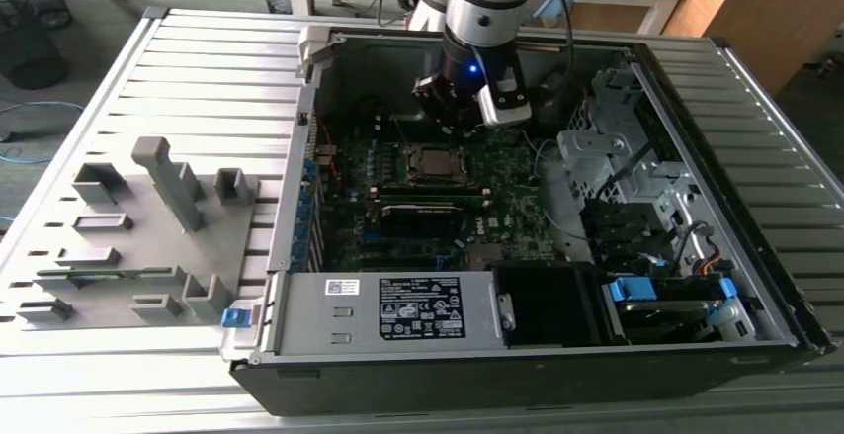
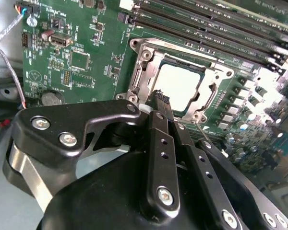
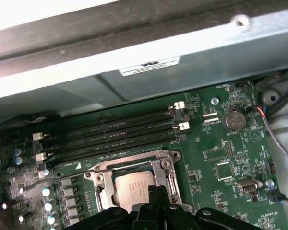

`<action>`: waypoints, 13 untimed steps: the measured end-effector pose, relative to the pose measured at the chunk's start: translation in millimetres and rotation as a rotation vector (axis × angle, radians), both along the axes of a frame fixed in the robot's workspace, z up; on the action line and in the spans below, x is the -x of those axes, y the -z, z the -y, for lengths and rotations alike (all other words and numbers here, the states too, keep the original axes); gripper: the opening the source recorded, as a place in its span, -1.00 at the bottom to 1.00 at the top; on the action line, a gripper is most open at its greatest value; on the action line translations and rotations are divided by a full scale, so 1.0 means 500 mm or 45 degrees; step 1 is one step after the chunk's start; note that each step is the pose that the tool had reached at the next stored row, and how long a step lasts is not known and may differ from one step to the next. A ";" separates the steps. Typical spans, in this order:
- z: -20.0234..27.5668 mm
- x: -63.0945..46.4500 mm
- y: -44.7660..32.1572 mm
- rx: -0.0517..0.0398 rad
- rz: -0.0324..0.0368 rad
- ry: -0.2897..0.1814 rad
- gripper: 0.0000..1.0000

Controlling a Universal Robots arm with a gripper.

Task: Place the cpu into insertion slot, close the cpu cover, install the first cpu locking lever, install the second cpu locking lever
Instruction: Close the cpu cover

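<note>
Shut and empty, the gripper (image 2: 160, 98) hovers just above the socket's edge, where the cpu (image 2: 180, 86) lies seated beneath the lowered cpu cover (image 2: 146, 72). Judging by this, the locking levers are the step in hand, calling for a precise fingertip push.

On my feed the cpu (image 2: 180, 86) shows a pale silver-grey top, ringed by the shiny silvery cpu cover (image 2: 146, 67) on a deep green motherboard (image 2: 91, 43) speckled with small silver parts. Beside the cpu run black memory slots (image 3: 110, 136) tipped with white latches; my gripper (image 2: 161, 98) near it is matte black with bright steel screws.
</note>
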State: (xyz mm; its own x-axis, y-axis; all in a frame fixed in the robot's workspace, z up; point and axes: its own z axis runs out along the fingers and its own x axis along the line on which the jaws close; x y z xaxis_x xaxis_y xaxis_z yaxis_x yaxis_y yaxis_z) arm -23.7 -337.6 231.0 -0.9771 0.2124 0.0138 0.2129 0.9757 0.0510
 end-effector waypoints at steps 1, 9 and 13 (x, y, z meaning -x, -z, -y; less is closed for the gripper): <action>0.0000 0.000 0.000 0.000 0.0000 -0.019 -0.79; 0.0000 0.000 0.001 0.000 0.0000 -0.192 -0.79; 0.0001 0.000 0.001 0.000 0.0000 -0.270 -0.79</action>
